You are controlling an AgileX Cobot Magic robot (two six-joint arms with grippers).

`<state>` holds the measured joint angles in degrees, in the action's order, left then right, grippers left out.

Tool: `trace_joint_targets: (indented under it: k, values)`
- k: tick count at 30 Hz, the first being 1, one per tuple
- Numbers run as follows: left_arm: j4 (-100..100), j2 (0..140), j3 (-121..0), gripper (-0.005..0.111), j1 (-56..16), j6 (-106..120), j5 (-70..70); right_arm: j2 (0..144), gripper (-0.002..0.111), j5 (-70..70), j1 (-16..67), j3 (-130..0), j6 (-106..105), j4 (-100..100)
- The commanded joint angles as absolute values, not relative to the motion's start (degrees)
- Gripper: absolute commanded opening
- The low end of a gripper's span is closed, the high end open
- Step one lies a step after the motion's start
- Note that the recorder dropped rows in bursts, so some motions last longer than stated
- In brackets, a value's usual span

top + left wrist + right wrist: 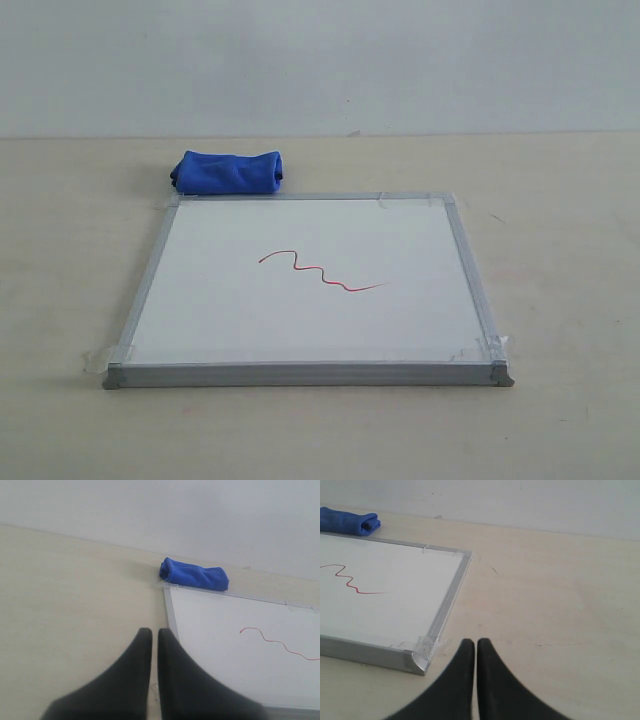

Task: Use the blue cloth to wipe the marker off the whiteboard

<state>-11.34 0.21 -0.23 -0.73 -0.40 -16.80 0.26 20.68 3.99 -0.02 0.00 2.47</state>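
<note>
The whiteboard (250,320) lies flat on the table, taped at its corners, with the red wavy marker (320,271) line near its middle. The blue cloth (228,172), a bunched roll, rests on the table just beyond the board's far left corner. Neither arm shows in the exterior view. In the left wrist view my left gripper (155,632) is shut and empty, above the board's left frame edge, with the blue cloth (194,573) farther ahead. My right gripper (472,642) is shut and empty over bare table, just off the board's near right corner (420,661).
A plain pale wall (320,60) backs the table's far edge. Beige tabletop (560,220) surrounds the board on all sides. Clear tape pieces (495,345) stick out at the board's corners.
</note>
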Motion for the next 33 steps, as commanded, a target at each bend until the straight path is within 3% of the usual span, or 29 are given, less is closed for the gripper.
trace_joint_targets:
  k: [1, 33]
  values:
    - [-11.2, 0.0, 0.0, 0.004, -0.58, -0.44, -16.78, 0.0, 0.0, 19.83, 4.08, 0.0, -0.4, 2.01]
    - [-11.2, 0.0, 0.0, 0.004, -0.58, -0.44, -16.78, 0.0, 0.0, 19.93, 0.56, 0.0, 0.96, 2.01]
